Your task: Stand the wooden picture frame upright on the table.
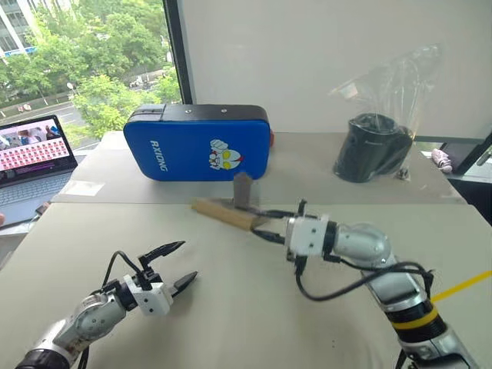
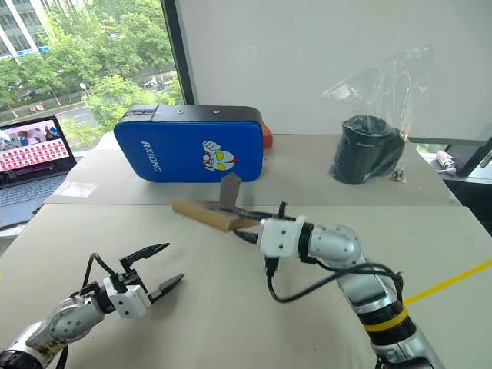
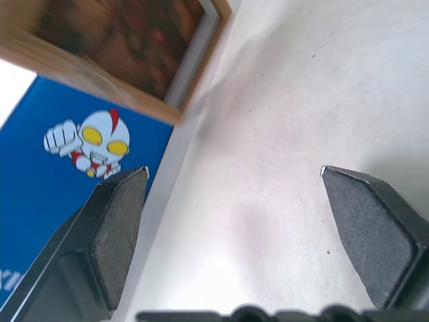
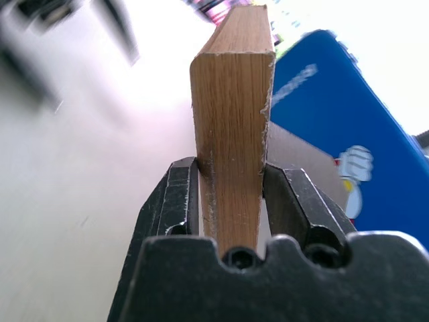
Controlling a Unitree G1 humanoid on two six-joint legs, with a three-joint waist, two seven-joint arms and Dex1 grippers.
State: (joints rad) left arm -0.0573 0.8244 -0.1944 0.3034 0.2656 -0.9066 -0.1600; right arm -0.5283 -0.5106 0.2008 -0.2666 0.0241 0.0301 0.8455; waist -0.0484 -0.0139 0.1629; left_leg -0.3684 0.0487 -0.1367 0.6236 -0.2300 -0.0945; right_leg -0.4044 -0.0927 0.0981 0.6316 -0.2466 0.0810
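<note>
Laptop: far left of the blue case, lid up, screen lit.

Left end effector: released, fingers spread wide, holding nothing; low over the tabletop, well short and left of the case.

Blue case: landmark, standing on its long edge at the back.

Frame: just in front of the case, lifted clear of the tabletop, lying near flat, its stand sticking up. Long axis runs left to right, away from the right end effector.

Right end effector: clenched on the frame's right end, edge-on between both fingers. Judged the nearer arm; tipping the frame up onto its stand falls to it.

Black pot in clear bag: right of the case.
</note>
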